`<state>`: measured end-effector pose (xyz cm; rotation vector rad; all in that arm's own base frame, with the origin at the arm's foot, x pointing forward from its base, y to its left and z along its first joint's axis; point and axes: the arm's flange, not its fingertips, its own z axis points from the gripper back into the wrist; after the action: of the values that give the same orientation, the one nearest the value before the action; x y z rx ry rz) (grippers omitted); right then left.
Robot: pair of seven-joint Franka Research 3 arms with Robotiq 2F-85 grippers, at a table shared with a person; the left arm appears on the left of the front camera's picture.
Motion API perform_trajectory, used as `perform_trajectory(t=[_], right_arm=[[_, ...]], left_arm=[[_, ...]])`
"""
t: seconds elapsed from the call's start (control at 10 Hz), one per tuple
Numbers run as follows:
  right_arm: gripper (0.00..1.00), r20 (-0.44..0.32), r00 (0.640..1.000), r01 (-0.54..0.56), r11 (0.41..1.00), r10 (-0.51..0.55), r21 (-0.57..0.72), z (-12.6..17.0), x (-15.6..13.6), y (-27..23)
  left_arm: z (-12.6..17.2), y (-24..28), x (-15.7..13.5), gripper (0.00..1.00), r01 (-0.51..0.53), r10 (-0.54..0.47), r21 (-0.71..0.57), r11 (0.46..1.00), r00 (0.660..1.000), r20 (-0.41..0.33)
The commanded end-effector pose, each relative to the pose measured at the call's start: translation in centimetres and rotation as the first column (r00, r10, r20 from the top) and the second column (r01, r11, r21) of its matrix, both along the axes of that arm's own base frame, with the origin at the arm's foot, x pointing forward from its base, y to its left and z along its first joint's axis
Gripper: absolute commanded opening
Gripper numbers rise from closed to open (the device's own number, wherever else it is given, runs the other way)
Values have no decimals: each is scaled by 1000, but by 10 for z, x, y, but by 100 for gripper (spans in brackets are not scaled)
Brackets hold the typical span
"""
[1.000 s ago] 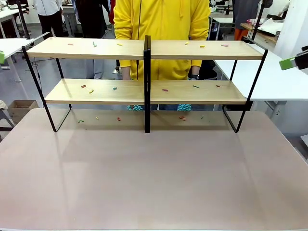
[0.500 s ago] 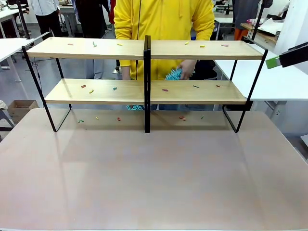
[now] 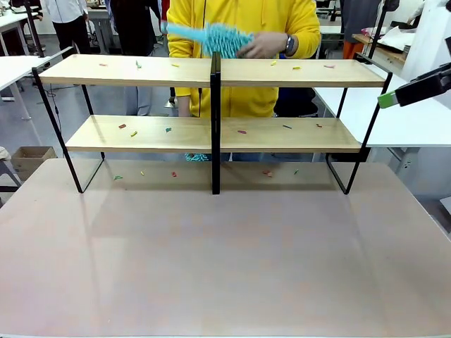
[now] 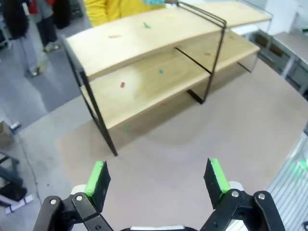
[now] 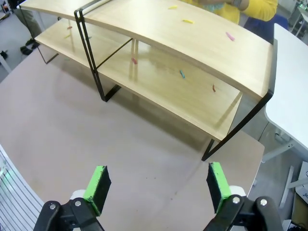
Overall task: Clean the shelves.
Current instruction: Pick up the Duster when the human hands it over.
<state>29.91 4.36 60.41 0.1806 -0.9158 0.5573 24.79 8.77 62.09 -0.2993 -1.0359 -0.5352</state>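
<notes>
Left gripper (image 4: pixel 156 175) gapes empty, the shelves (image 4: pixel 144 41) (2 tiers, scrap-flecked) well ahead on the brown table (image 4: pixel 183 139). A person's hand (image 3: pixel 264 46) holds a teal duster (image 3: pixel 211 36) above the top board (image 3: pixel 303 72). Right gripper (image 5: pixel 156 180), also spread, faces their right end.

A bare, pinkish-beige desk (image 3: pixel 225 267) spans the foreground. A person in a yellow hooded top (image 3: pixel 239 24) stands at its far side. A white table (image 3: pixel 416 120) sits just beyond the desk's right corner, and another (image 3: pixel 14 68) stands far left. A cardboard box (image 3: pixel 28 159) rests on the grey floor (image 4: pixel 43 96).
</notes>
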Motion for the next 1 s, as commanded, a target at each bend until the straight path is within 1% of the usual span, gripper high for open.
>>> perform_trajectory(t=[0.0, 0.1, 0.3, 0.4, 0.6, 0.9], right_arm=[[100, 6, 1000, -26, 999, 26, 26, -50, -18, -2], [100, -2, 999, -36, 999, 36, 36, -53, -15, -3], [100, -7, 999, -40, 998, 41, 42, -54, -13, -6], [100, -7, 999, -39, 998, 39, 43, -54, -12, -6], [100, -14, 999, -45, 997, 46, 54, -58, -8, -7], [100, -15, 998, -57, 997, 58, 59, -60, -5, -9]], left_arm=[[-101, -63, -49, 100, -108, 108, -8, 994, 994, 26], [-100, -63, -50, 100, -129, 129, 0, 992, 992, 17], [-99, -62, -49, 100, -136, 135, 25, 990, 990, 35], [-100, -57, -50, 100, -129, 127, 49, 990, 991, 44], [-93, -69, -44, 100, -119, 114, 104, 987, 992, 53], [-82, -79, -37, 100, -107, 96, 142, 984, 992, 81]])
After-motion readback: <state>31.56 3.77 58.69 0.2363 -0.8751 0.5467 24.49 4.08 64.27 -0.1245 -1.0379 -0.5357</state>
